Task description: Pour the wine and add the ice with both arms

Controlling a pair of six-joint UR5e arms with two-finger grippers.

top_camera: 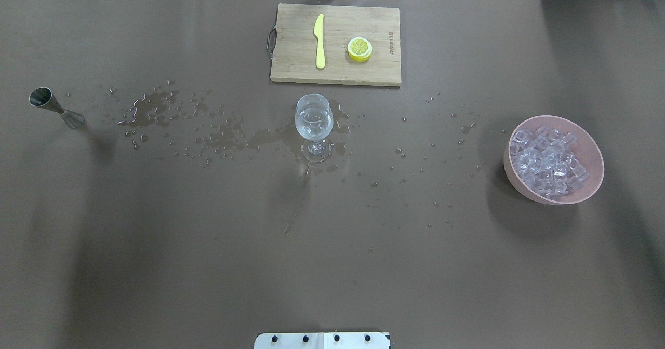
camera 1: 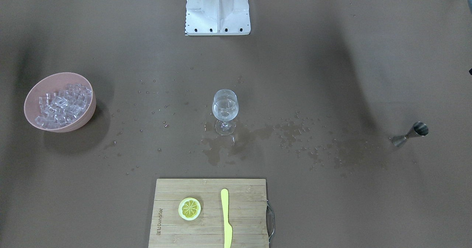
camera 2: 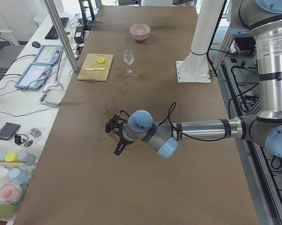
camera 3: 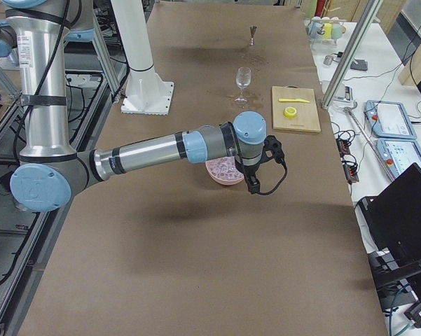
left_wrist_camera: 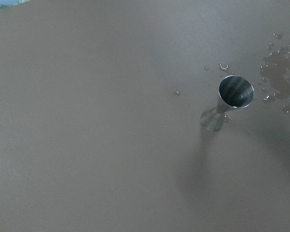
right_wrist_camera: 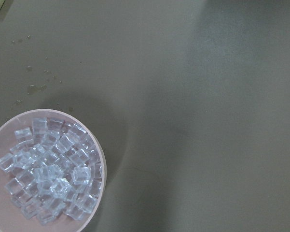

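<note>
A stemmed wine glass (camera 1: 225, 109) (top_camera: 314, 123) stands mid-table with a little clear wine (top_camera: 313, 124) in it. The ice (camera 1: 62, 104) (top_camera: 548, 162) (right_wrist_camera: 48, 174) is heaped in a pink bowl (top_camera: 592, 146) at the robot's right end. A steel jigger (top_camera: 52, 107) (left_wrist_camera: 229, 101) stands upright at the left end. My left gripper (camera 2: 117, 143) hangs high near the jigger, and my right gripper (camera 3: 256, 178) hangs high beside the bowl. Both show only in the side views, and both are wide open.
A bamboo cutting board (top_camera: 291, 68) at the far edge carries a yellow knife (top_camera: 319, 40) and a lemon slice (top_camera: 359, 48). Puddles and drops (top_camera: 156, 105) spread across the mat around the glass. The white pedestal (camera 1: 217, 10) stands at the robot's side.
</note>
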